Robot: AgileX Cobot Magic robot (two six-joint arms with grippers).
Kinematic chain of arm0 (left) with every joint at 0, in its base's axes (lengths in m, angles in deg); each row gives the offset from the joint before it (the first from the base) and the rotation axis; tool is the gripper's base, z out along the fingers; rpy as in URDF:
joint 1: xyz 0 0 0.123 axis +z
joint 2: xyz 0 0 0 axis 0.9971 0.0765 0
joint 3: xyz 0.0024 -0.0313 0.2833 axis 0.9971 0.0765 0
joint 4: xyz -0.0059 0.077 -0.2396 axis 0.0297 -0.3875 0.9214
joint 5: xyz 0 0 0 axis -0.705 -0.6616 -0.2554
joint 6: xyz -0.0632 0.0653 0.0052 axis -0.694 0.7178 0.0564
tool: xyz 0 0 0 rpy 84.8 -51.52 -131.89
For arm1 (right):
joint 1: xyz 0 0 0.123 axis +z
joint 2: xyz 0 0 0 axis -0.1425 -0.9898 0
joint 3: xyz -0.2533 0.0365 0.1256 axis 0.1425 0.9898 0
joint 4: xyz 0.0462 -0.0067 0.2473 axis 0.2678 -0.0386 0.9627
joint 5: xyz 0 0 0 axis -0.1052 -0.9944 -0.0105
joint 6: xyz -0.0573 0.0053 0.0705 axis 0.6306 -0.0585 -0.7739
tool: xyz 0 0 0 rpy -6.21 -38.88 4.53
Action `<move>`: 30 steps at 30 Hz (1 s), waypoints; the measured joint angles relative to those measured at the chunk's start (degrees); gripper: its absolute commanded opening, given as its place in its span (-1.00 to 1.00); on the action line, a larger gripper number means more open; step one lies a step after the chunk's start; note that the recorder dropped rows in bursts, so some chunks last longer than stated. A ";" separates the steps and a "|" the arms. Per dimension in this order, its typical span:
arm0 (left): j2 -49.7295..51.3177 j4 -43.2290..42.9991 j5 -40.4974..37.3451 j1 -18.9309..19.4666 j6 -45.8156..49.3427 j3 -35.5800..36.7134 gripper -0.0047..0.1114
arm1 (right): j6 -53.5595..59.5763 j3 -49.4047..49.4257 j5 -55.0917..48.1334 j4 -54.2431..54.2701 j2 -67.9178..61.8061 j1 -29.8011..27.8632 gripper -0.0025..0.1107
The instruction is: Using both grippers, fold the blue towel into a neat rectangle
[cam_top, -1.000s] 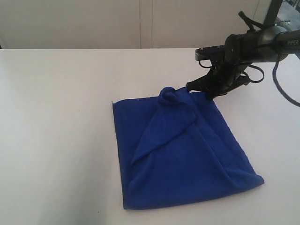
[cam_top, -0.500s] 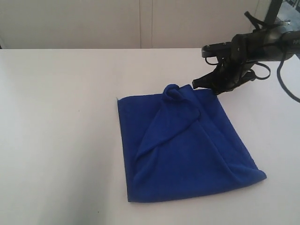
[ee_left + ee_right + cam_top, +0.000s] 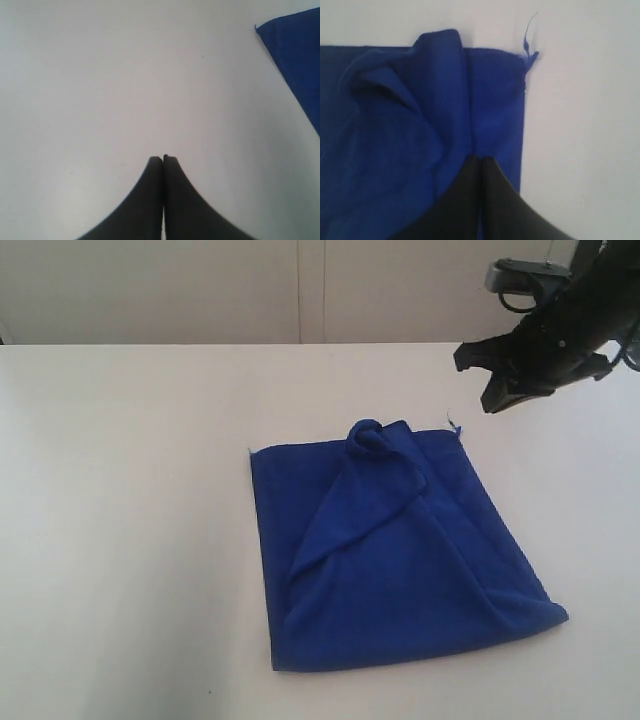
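Your right tool (image 3: 480,160) hangs raised near the looped corner of the blue towel (image 3: 400,560), fingers pressed together, empty. Your left tool (image 3: 163,159) is the same, over the white bench (image 3: 130,490). The towel lies mid-bench: soft pile, roughly square, with a bunched ridge at the far edge.

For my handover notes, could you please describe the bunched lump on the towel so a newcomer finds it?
On the white table lies the blue towel. Midway along its far edge in the exterior view sits the lump, a small rolled knot of cloth. It alone stands raised; the rest lies in flat folds.
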 measured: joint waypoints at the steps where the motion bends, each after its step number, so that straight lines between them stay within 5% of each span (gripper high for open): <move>1: 0.00 0.00 0.00 0.00 0.00 0.00 -0.92 | 0.68 1.41 -0.30 0.86 0.77 -0.69 -0.96; 15: 0.00 0.00 0.54 0.00 1.06 0.00 -0.92 | 2.24 16.67 3.55 4.92 6.69 -3.53 -0.96; 30: 0.00 0.00 21.06 0.00 3.31 0.00 -0.92 | 5.11 21.89 7.33 6.32 14.42 -3.53 -0.96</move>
